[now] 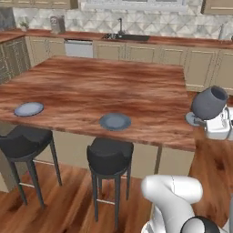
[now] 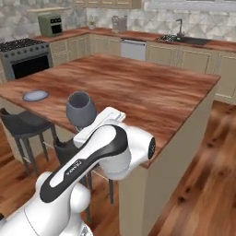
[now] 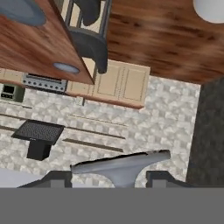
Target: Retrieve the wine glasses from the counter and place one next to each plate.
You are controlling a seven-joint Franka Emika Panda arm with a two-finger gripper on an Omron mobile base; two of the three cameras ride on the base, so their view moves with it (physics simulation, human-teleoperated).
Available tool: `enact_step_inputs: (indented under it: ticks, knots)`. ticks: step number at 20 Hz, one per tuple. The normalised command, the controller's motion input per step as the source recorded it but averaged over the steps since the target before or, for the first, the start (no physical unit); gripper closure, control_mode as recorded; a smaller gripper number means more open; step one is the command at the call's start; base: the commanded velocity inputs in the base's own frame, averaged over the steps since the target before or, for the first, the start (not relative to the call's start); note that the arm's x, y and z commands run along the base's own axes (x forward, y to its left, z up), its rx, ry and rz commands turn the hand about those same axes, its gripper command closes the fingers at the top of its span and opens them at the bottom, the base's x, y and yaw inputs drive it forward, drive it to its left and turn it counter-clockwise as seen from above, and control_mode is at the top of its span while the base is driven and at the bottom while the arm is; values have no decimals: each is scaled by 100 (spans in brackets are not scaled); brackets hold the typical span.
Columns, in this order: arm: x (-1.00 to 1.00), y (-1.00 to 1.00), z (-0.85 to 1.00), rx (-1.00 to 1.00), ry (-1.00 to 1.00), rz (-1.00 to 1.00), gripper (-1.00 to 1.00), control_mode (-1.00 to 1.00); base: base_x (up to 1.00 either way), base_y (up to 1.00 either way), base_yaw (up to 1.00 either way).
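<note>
The small grey-blue translucent stemmed wine glass is in the claw, carried tilted beyond the right end of the island, its rounded bowl up and away from the white hand. In the right base view the same glass pokes out ahead of the arm, over the island's near edge. In the hand view the flat disc foot lies across between the dark finger tips, so the claw looks clamped low on the glass, around the stem or foot — the contact itself is hidden.

I judge it light, stiff, smooth and fragile: a thin stem that would snap under a hard knock, and a slippery surface. A low grip suits it, leaving the foot free to meet the wood squarely.

Beyond the claw's left, on the reddish-brown wood-grain island top, sits the nearer flat round grey-blue plate; the second plate lies well further that way, above the dark round stools.
</note>
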Motion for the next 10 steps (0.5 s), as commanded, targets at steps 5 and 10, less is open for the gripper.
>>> enact_step_inputs:
  ticks: [5,10]
  knots:
    - [0,0,0,0,0,0,100,100,7,100,-58]
    - [0,0,0,0,0,0,100,100,11,85,-46]
